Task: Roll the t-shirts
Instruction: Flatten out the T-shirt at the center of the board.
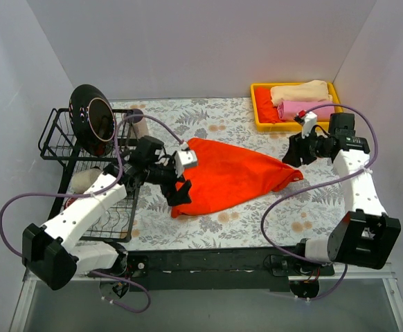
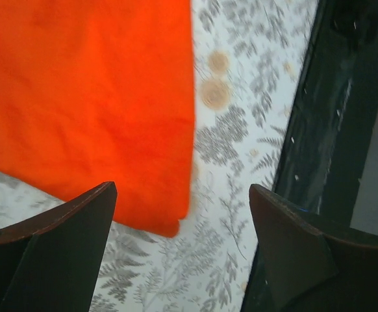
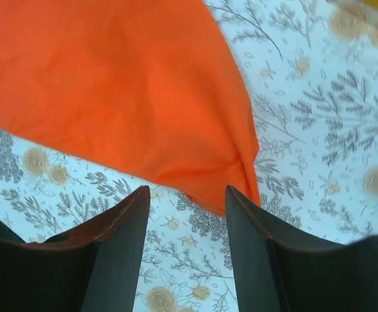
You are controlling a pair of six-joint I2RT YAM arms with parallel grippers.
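Both empty: I hold the left gripper wide, the right gripper narrower, at either end of the t-shirt, ready to pinch.

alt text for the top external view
An orange-red t-shirt lies spread on a floral table, the open left pincer at its near-left corner and the open right pincer by its right tip. A beige bundle and pink bundle sit in a yellow tray at back right.
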